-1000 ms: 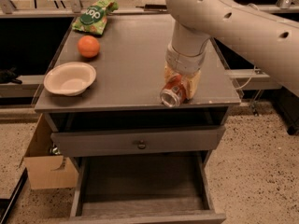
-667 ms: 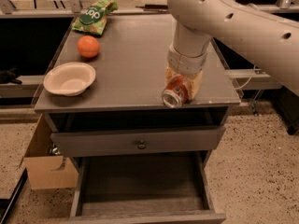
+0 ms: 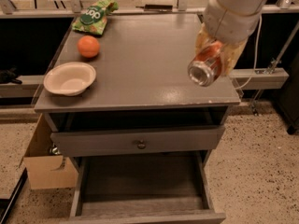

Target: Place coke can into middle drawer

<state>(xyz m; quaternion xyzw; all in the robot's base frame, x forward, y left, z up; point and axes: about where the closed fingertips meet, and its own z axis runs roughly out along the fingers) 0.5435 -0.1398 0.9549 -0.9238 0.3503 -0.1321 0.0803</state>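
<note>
Okay, I've got the gripper point(image 3: 217, 60) over the right front part of the cabinet point(image 3: 149, 59) top, hanging from the big white arm point(image 3: 233, 8) that comes in from above the cabinet's back right corner. The jaws are clamped on the coke can point(image 3: 211, 56); I can see a pale yellowish finger point(image 3: 236, 56) on its right side and another against its left. The can is tilted, silver end point(image 3: 201, 73) pointing down and toward me, red body running up between the fingers. It looks to be clear of the cabinet top, not resting on it.

Down the cabinet's front: the flat drawer front point(image 3: 107, 143) with its small round knob point(image 3: 141, 144) sits closed, with a dark gap above it. Below that, the middle drawer point(image 3: 140, 181) is pulled out toward me, bare grey floor showing, nothing in it. The can is well above it and off to its right side.

On the cabinet top's left side, a white bowl point(image 3: 70, 77) sits near the front edge, the orange point(image 3: 88, 46) just behind it, and a green snack bag point(image 3: 96, 15) at the back left corner. A cardboard box point(image 3: 46, 164) stands on the floor at the cabinet's left.
</note>
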